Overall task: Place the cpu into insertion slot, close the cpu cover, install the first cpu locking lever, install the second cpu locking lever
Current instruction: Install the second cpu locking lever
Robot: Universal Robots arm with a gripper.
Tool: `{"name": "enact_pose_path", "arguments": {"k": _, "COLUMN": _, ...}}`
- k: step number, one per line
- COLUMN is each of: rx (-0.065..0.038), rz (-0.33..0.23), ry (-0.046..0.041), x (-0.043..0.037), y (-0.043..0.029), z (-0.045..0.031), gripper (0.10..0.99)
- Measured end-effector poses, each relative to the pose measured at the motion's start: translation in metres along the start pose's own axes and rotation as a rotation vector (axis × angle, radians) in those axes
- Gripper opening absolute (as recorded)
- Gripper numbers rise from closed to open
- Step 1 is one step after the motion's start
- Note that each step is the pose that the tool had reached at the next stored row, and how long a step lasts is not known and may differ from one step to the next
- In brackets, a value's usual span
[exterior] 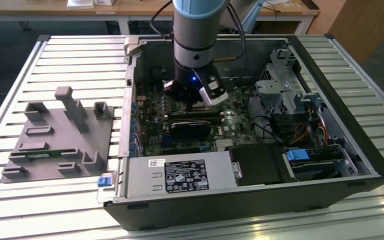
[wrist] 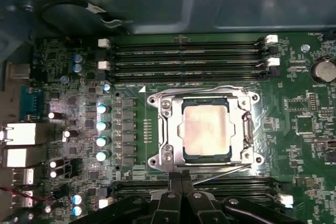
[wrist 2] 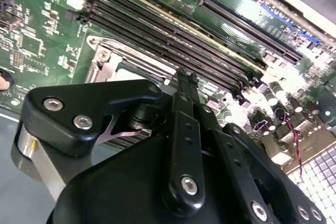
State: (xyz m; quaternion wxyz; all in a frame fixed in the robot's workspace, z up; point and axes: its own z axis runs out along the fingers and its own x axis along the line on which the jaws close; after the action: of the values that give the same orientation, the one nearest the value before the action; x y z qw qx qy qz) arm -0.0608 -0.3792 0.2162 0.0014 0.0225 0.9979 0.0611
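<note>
Green motherboard [wrist: 294, 129], silver-framed cpu cover [wrist: 167, 129], beige cpu [wrist: 206, 128]

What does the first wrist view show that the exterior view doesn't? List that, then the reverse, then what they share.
First wrist view: the cpu seated in its socket, the cpu cover lying flat around it, and memory slots beside it.
Exterior view: the slatted table, a grey fixture tray on that view's left, and the power supply box.
Both: the gripper above the green motherboard.
</note>
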Motion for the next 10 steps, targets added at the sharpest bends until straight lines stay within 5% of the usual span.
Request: {"name": "enact_pose_path", "arguments": {"k": 10, "rx": -0.009, "rz": -0.004, "ry": 0.0009, "x": 0.0013, "y": -0.0012, "z": 0.0091, "gripper": 0.106}}
